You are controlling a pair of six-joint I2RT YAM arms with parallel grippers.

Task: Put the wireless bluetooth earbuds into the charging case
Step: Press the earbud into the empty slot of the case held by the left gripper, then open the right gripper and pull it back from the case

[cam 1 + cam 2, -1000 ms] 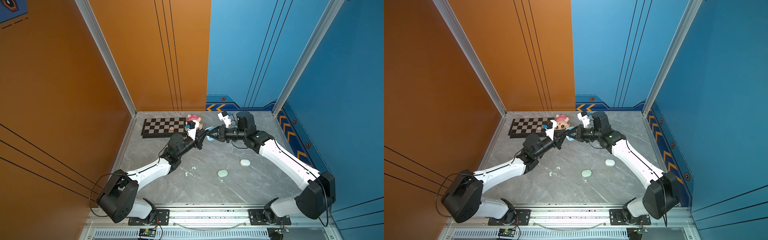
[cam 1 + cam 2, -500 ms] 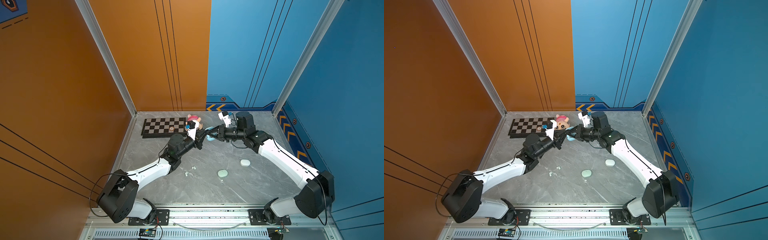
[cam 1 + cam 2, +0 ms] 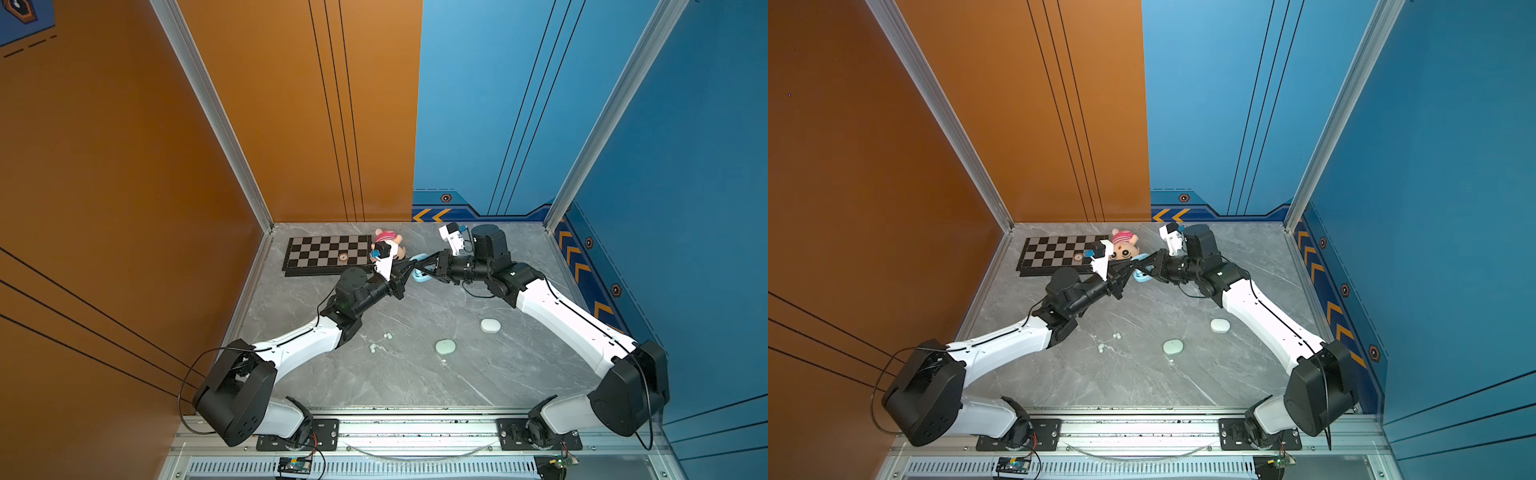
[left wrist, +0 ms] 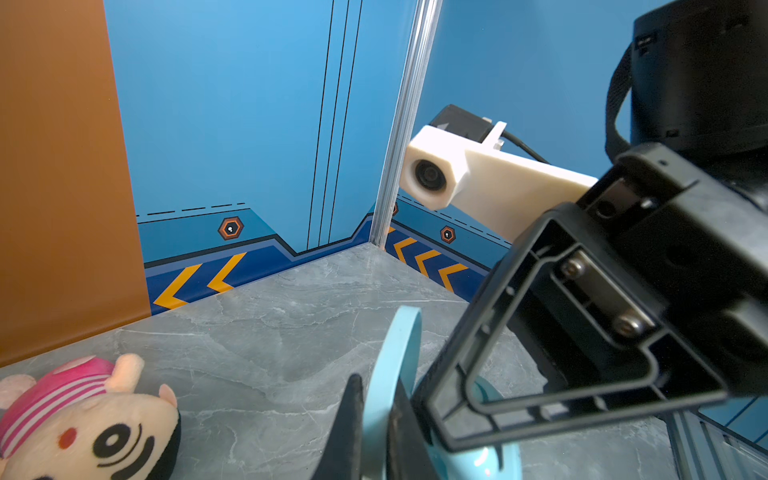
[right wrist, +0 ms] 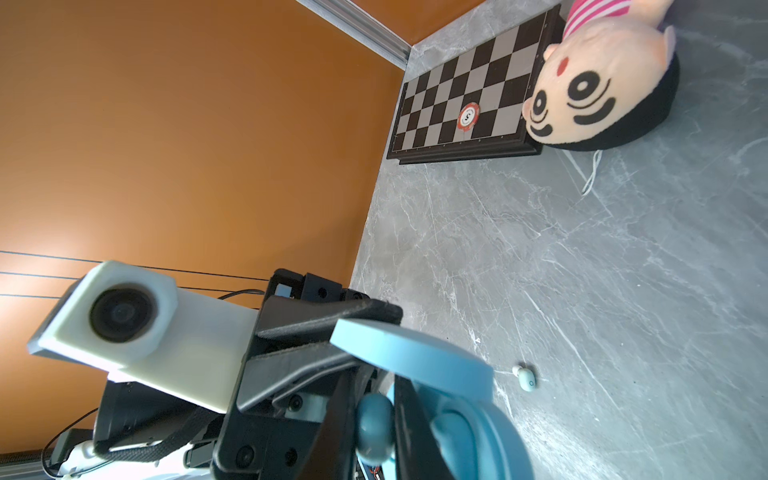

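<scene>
Near back wall, by plush: both arms meet at open blue case.
L gripper: jaws pinch case lid.
R gripper: jaws pinch blue bud, right by open case.
White buds: loose, mid counter.

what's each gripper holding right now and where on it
The left gripper pinches the lid of the open light blue case by its rim. The right gripper pinches a blue earbud across its body, at the case.
</scene>
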